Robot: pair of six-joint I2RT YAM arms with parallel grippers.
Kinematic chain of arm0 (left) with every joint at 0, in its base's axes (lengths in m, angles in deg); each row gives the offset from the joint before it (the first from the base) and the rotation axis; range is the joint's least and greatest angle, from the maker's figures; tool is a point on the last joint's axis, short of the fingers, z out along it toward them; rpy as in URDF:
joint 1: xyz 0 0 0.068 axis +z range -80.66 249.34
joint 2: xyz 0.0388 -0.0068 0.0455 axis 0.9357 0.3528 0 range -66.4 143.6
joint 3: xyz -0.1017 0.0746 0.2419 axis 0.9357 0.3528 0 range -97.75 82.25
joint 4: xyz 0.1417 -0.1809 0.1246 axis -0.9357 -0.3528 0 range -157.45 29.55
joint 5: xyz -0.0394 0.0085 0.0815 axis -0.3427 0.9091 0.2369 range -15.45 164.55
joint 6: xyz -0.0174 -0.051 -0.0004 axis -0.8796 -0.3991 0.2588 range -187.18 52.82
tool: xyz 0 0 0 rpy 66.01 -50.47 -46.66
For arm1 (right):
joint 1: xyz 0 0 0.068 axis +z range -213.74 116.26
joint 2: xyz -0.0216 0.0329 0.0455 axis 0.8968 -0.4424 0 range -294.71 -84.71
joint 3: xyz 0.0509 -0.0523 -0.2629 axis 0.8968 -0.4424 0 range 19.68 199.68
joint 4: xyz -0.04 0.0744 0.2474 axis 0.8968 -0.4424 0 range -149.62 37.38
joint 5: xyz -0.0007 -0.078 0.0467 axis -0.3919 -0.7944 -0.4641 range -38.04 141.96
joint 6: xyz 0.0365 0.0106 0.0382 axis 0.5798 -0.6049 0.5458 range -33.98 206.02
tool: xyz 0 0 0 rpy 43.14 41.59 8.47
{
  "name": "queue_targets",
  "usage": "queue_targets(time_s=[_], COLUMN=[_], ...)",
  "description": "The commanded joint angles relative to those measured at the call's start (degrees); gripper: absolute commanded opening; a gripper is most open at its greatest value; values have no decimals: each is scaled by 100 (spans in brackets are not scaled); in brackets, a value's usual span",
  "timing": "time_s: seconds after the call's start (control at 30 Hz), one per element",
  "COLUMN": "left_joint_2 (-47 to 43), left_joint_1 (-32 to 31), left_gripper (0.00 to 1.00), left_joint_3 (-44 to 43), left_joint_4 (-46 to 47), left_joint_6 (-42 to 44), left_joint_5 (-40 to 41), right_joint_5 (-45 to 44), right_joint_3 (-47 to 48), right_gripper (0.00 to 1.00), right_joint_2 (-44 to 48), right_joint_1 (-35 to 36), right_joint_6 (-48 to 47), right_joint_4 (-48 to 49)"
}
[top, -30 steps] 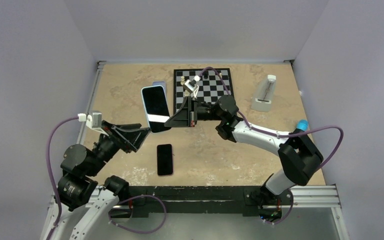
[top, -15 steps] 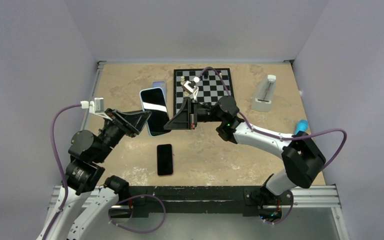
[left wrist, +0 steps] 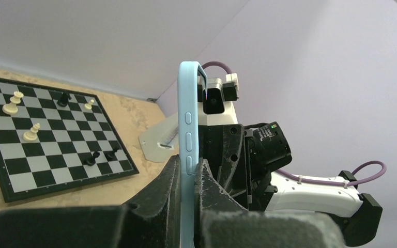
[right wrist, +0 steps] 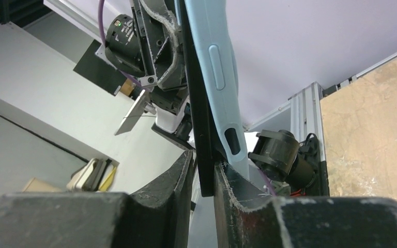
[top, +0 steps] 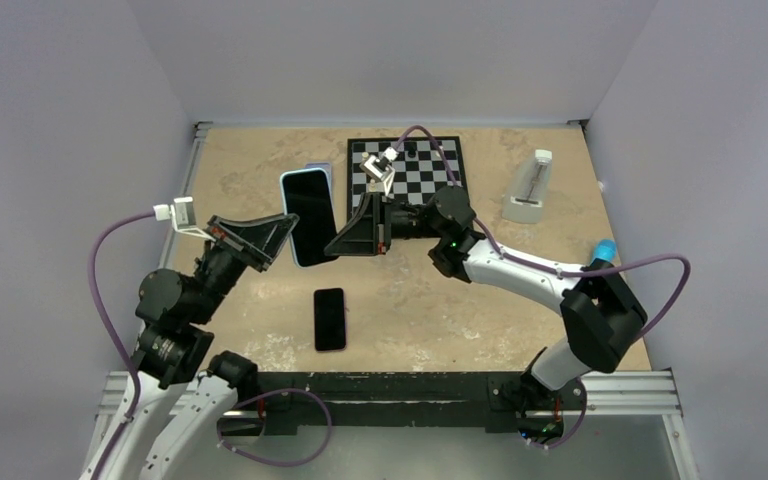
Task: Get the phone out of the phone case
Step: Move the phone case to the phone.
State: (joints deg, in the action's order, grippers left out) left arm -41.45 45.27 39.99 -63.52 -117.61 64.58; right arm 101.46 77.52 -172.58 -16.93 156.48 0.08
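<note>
A phone (top: 312, 215) with a dark screen, in a light blue case (top: 283, 200), hangs in the air above the table between my two arms. My left gripper (top: 290, 228) is shut on its left edge; in the left wrist view the case (left wrist: 188, 119) stands pinched between the fingers of that gripper (left wrist: 188, 164). My right gripper (top: 333, 245) is at the lower right corner. In the right wrist view the phone's black edge (right wrist: 200, 134) sits between the jaws of the right gripper (right wrist: 204, 164) with a thin gap on one side. There the case (right wrist: 219, 67) bends away from the phone.
A second black phone (top: 329, 318) lies flat on the table near the front. Behind the held phone a lavender device (top: 318, 168) lies next to a chessboard (top: 415, 165) with several pieces. A grey stand (top: 528, 190) and a blue object (top: 605, 248) are at the right.
My left gripper has moved up to the phone's left edge and shut on the case. The right gripper's jaws have loosened slightly. The phone has stayed about where it was.
</note>
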Motion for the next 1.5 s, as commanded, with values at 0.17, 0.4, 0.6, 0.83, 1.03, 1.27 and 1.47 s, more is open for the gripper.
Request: queue_targets(time_s=[0.17,0.4,0.6,0.83,1.03,1.27,1.47], left_joint_2=[-240,-325,-600,-539,-206,60,139], left_joint_1=[-71,-71,-71,-71,-70,-71,-71], left_gripper=[0,34,61,57,59,57,32], left_joint_3=[474,-138,-288,-120,-199,-239,-334], left_joint_4=[491,-1166,-2057,-1443,-1045,-684,-851], left_joint_6=[-651,311,1212,1219,1167,1044,1634], left_joint_5=[-1045,-587,-737,-1342,-1579,-1501,-1486], right_joint_5=[-555,-497,-226,-132,-193,-210,-152], right_joint_3=[974,887,449,431,322,332,299], right_gripper=[28,0,0,0,0,0,0], right_joint_2=[-517,-290,96,1,51,102,168], right_joint_1=[65,-6,-372,-385,-366,-283,-243], right_joint_6=[222,-18,432,890,926,851,943], right_joint_4=[377,21,300,810,879,807,866])
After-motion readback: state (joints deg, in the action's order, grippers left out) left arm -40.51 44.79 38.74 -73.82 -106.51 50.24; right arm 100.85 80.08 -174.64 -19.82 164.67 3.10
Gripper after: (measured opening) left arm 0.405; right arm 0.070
